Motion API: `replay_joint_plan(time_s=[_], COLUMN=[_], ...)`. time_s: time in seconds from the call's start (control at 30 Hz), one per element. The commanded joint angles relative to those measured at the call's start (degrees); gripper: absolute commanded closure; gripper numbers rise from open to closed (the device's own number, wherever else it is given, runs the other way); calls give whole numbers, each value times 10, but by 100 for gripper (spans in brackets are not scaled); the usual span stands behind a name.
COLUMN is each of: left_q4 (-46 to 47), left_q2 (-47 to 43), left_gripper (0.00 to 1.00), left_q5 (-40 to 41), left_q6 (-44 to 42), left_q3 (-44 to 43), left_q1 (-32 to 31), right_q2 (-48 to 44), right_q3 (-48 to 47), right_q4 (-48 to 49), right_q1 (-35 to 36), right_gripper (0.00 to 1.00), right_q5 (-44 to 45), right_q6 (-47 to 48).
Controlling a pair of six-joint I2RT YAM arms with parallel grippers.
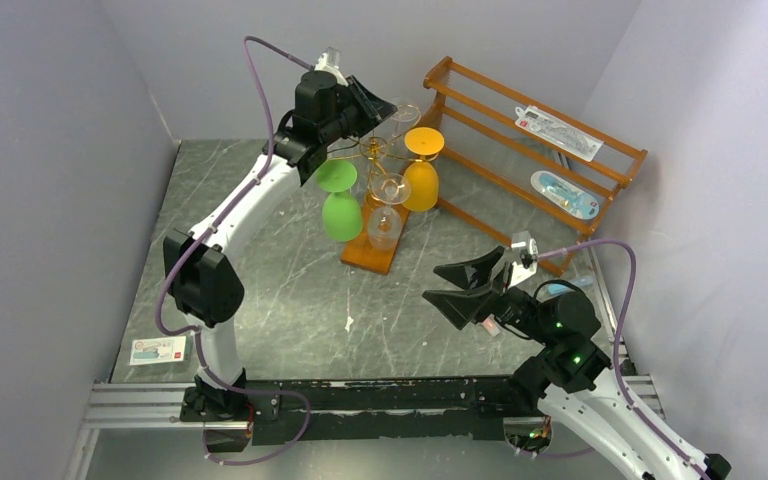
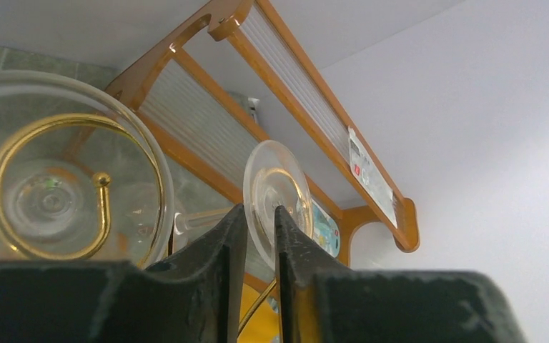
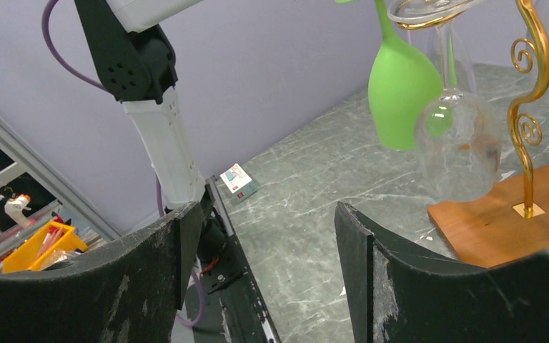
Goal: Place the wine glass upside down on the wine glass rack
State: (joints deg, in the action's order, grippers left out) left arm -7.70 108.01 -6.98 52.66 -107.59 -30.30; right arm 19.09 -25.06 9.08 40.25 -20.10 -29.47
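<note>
Left gripper is clenched on the flat round foot of the clear wine glass, at the 12 o'clock side of the wine glass rack. The rack's gold wire spirals carry an inverted green glass, an orange glass and another clear glass (smooth bowls). Right gripper is released, at 5 o'clock from the rack, over the marbled table.

Pale lavender walls close the space in on three sides: the left wall, the back wall and the right wall. All are plain and evenly lit, with only soft shadows. The table has a dark grey-green marbled top, with a silver metal rail along its near edge. A brown wooden slatted shelf stands at the far right corner, by the right wall. Beyond the table's near edge, a yellow bin sits among clutter.
</note>
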Motion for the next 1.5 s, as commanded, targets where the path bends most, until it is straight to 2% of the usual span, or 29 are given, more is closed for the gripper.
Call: replay_joint_plan(time_s=[0.0,0.13,0.33,0.57,0.67,0.83,0.87,0.97,1.2,1.33,1.47], left_q4=[-17,-18,-8,-2,-13,-98,-119,-188,-325,-423,-482], left_q2=[-18,-29,-49,-114,-150,-221,-238,-310,-515,-616,-716], left_gripper=[73,65,49,33,27,17,12,8,5,4,3], left_q5=[16,17,-40,-69,-69,-3,14,67,167,229,326], left_q6=[-26,-35,-68,-107,-144,-240,-262,-324,-407,-403,-382], left_q3=[-16,-11,0,47,66,83,90,121,247,274,288], left_q1=[-1,-1,2,14,20,24,24,24,24,24,23], right_q2=[-7,-7,-5,-8,-9,6,11,24,87,114,110], right_q3=[1,-1,-2,-12,-34,-103,-117,-157,-271,-338,-381], right_q4=[2,-1,-8,-57,-112,-281,-308,-365,-491,-544,-549], right_q1=[3,3,3,3,3,3,3,3,3,3,3], right_gripper=[28,28,28,28,28,28,28,27,25,25,24], right_q5=[3,6,22,83,156,358,386,448,523,550,555], right_q6=[1,3,5,10,-3,-57,-66,-71,-65,-29,22])
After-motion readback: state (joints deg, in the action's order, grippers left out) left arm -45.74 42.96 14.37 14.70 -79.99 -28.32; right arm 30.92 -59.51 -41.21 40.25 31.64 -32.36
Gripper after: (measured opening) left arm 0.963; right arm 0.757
